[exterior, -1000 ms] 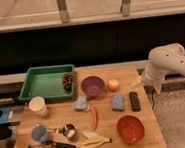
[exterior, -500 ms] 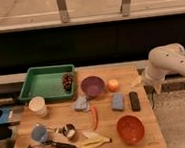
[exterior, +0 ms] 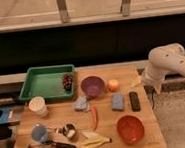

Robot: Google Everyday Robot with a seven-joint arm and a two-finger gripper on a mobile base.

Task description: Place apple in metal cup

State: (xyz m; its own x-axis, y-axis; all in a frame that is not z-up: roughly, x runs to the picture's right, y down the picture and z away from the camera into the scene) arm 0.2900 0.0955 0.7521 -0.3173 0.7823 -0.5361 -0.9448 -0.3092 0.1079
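Observation:
The apple (exterior: 113, 85), small, round and orange-yellow, sits on the wooden table (exterior: 106, 122) toward the back, just right of a purple bowl (exterior: 93, 86). The metal cup (exterior: 69, 131), small and shiny, stands near the front left of the table, next to a light blue cup (exterior: 38, 132). My white arm reaches in from the right, and the gripper (exterior: 154, 85) hangs by the table's right edge, to the right of the apple and apart from it. It holds nothing that I can see.
A green tray (exterior: 42, 84) with a dark item (exterior: 67, 81) is at the back left. Also on the table are a white paper cup (exterior: 38, 106), a grey cloth (exterior: 81, 104), a long orange carrot (exterior: 94, 117), a blue sponge (exterior: 117, 102), a black remote (exterior: 135, 101), an orange bowl (exterior: 130, 128) and a banana (exterior: 96, 140).

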